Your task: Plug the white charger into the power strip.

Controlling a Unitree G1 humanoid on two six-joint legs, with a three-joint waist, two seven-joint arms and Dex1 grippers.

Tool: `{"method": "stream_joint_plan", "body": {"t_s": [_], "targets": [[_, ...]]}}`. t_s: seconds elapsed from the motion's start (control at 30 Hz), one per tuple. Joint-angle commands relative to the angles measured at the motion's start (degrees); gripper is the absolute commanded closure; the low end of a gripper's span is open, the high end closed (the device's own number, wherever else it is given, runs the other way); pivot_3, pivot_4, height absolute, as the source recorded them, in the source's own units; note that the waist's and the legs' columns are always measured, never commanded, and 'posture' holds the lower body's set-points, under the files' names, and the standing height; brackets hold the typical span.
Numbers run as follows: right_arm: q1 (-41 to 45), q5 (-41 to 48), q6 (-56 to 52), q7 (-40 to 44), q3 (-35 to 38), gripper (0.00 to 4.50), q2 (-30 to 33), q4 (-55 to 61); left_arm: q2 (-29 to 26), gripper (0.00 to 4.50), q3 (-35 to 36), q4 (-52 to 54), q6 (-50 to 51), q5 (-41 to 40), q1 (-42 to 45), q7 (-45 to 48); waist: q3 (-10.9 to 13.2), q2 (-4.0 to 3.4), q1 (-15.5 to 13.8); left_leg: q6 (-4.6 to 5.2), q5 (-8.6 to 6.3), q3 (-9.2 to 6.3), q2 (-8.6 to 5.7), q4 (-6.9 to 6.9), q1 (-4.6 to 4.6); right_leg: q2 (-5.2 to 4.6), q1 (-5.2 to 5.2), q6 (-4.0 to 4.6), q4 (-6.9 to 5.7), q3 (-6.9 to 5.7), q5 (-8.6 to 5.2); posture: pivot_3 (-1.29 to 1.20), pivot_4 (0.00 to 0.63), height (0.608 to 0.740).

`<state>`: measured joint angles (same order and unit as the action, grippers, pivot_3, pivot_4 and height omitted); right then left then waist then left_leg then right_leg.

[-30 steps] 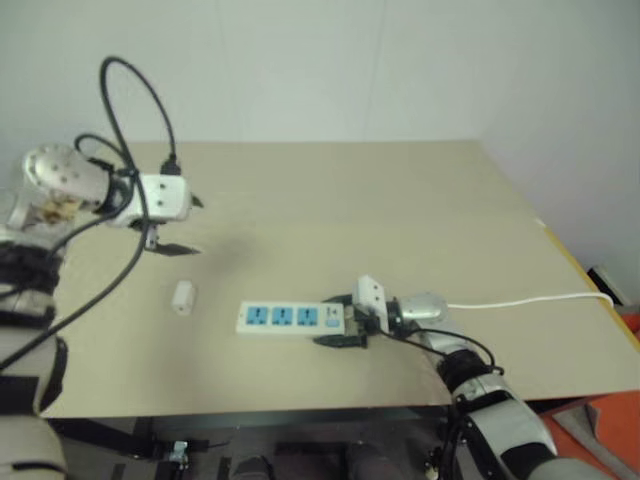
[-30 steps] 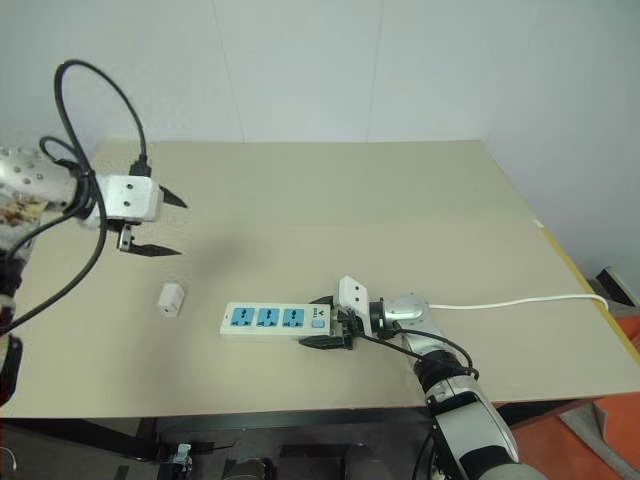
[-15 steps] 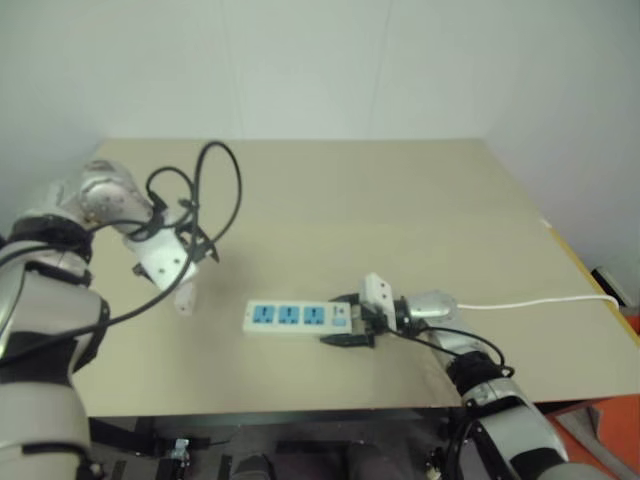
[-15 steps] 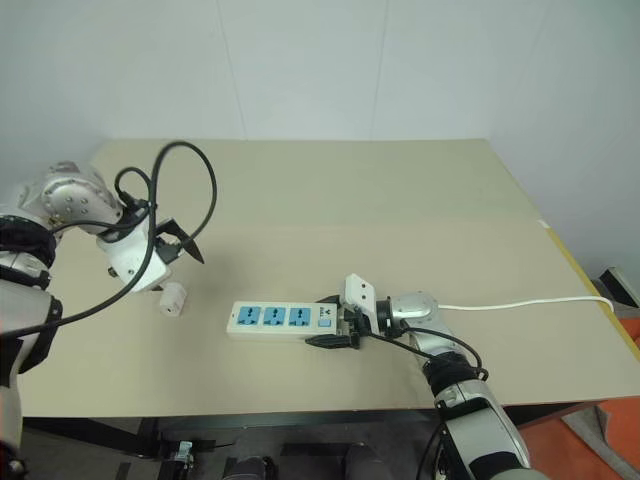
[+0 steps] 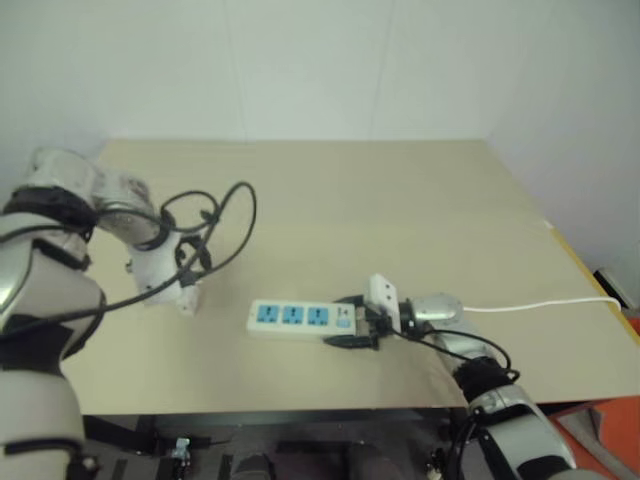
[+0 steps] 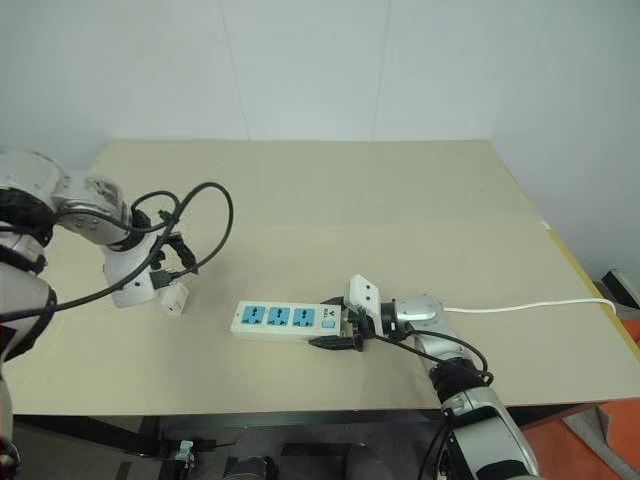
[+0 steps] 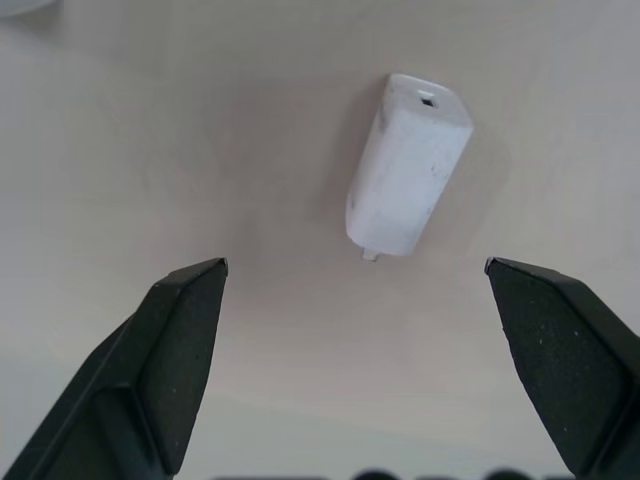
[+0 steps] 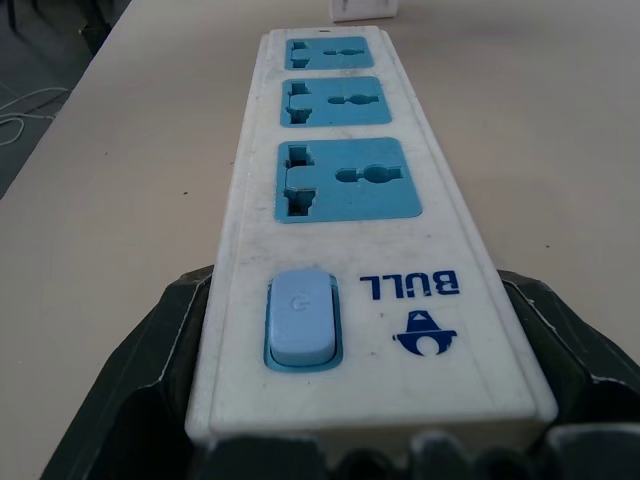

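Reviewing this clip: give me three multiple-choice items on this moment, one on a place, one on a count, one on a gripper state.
1. Where is the white charger?
A. flat on the table
B. in a socket
C. in the right gripper

2. How many blue socket panels has the power strip?
A. two
B. three
C. four

3. What is the left gripper doing?
A. shut on the charger
B. open above the charger
C. holding the strip

Answers: 1 A, it lies loose on the tabletop; 2 B, three panels show beyond the switch; 3 B, its fingers stand wide apart, touching nothing.
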<state>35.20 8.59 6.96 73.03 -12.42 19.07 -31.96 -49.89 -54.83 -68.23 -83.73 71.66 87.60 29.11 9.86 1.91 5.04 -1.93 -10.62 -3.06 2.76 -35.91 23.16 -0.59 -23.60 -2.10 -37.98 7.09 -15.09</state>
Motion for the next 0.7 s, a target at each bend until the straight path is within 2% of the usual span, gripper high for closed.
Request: {"method": "stream_joint_plan", "body": {"t_s": [0.03, 0.33, 0.7], "targets": [[-0.17, 0.45, -0.99, -0.3, 0.61, 1.1, 0.73, 2.47, -0.05, 0.0, -4.67, 0.53, -0.2, 6.91, 2.16, -11.73, 0.0, 0.0, -0.09, 0.0, 0.0, 0.0, 0.0, 0.0, 0.0, 0.0, 0.0, 0.0, 0.0, 0.0, 0.0, 0.0, 0.15, 0.74], [-1.5, 0.75, -2.72, -0.91, 0.4, 1.1, 1.42, 4.95, 2.95, 0.0, -14.71, -0.79, 1.41, 17.06, 2.74, -31.44, 0.0, 0.0, -1.01, 0.0, 0.0, 0.02, 0.0, 0.0, 0.0, 0.0, -0.03, -0.01, -0.03, 0.0, 0.0, 0.0, 0.15, 0.74], [-3.5, 1.09, -4.54, -2.15, 0.4, 1.1, 1.89, 8.09, 6.66, 0.0, -22.6, -3.15, 4.39, 22.49, 1.72, -44.43, -0.01, 0.01, -1.14, 0.0, 0.0, 0.02, -0.01, -0.01, 0.02, 0.0, -0.03, -0.02, -0.04, 0.0, 0.0, 0.0, 0.15, 0.74]]}}
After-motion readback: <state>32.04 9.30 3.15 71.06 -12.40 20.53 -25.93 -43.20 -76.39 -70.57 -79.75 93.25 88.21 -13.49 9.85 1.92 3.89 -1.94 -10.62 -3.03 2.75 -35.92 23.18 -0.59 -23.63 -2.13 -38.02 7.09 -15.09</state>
